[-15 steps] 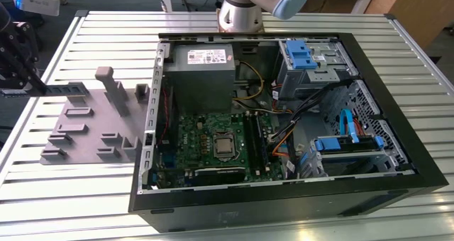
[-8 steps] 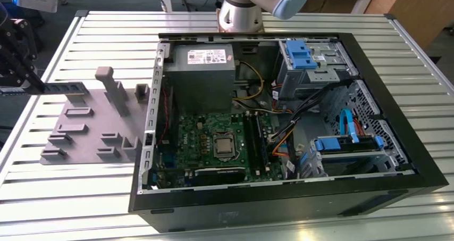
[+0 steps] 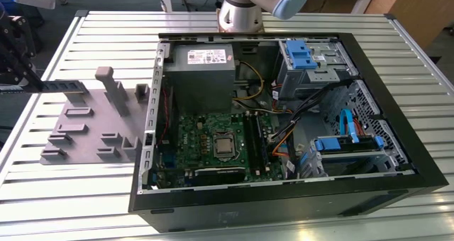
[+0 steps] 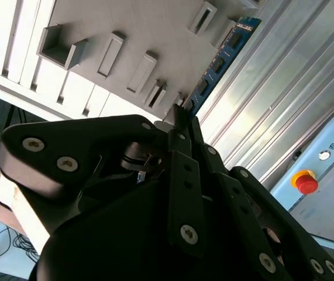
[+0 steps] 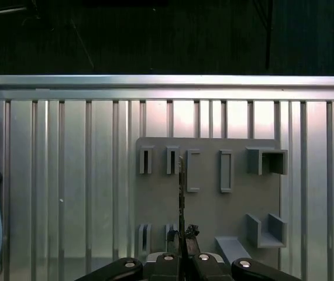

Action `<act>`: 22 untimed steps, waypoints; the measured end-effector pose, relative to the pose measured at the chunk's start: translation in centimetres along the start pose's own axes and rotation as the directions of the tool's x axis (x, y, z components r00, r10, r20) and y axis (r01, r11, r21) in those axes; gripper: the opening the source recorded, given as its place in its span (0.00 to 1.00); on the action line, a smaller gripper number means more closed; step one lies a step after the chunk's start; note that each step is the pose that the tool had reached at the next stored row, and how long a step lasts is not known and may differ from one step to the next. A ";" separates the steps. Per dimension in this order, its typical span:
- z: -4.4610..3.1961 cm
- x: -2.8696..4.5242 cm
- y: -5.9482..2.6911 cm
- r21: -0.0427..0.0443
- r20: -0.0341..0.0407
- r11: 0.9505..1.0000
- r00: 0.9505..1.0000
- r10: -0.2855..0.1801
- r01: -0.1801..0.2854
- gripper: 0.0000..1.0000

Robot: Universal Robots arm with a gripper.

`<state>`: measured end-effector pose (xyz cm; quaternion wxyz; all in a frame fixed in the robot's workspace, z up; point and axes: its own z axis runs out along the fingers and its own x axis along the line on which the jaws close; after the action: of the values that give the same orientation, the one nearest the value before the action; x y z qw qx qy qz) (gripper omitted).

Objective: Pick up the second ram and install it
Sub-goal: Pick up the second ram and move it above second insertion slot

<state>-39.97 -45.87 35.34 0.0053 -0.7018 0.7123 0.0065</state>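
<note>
Pincer: your pincer [image 3: 34,85] is pressed together on one short end of the second ram [image 3: 67,85]. In the second wrist view the fingertips [image 4: 181,117] clamp the stick's near end and the rest reaches out free.
Second ram: it hangs roughly level over the far end of the grey holder tray [image 3: 85,140], at the exterior view's left, well apart from the open computer case [image 3: 284,198]. It looks clear of the tray's pockets, though you cannot be sure of that from these views.
Grip risk: you hold the stick by its end only, so most of it overhangs. A small slip between the pads would probably let it droop or twist, and it would then meet the slot crooked.
Tray risk: the tray's tall post [image 3: 114,89] stands near the stick's free end. A sideways swing at this height could knock the stick askew.
Case risk: the case's left wall [image 3: 152,108] lies between the tray and the motherboard [image 3: 202,137]. Carried low, the free end could strike that rim.
Slot risk: the long black slots [image 3: 253,140] sit near loose cables [image 3: 298,110]. A snagged wire or a misaligned notch would likely jam the stick, and pushing on could bend it.
Unknown: you cannot tell which way the notch faces.
</note>
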 end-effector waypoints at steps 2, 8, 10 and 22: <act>-0.14 0.00 0.00 0.000 0.000 1.000 1.000 0.000 0.000 0.14; -0.57 -0.01 0.00 0.000 0.000 1.000 1.000 0.000 0.000 0.14; -0.71 -0.01 0.00 0.000 0.000 1.000 1.000 0.000 0.000 0.14; -1.63 -0.03 0.00 0.000 0.000 1.000 1.000 0.000 0.000 0.14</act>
<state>-39.97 -45.87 36.96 0.0053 -0.7018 0.7123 0.0065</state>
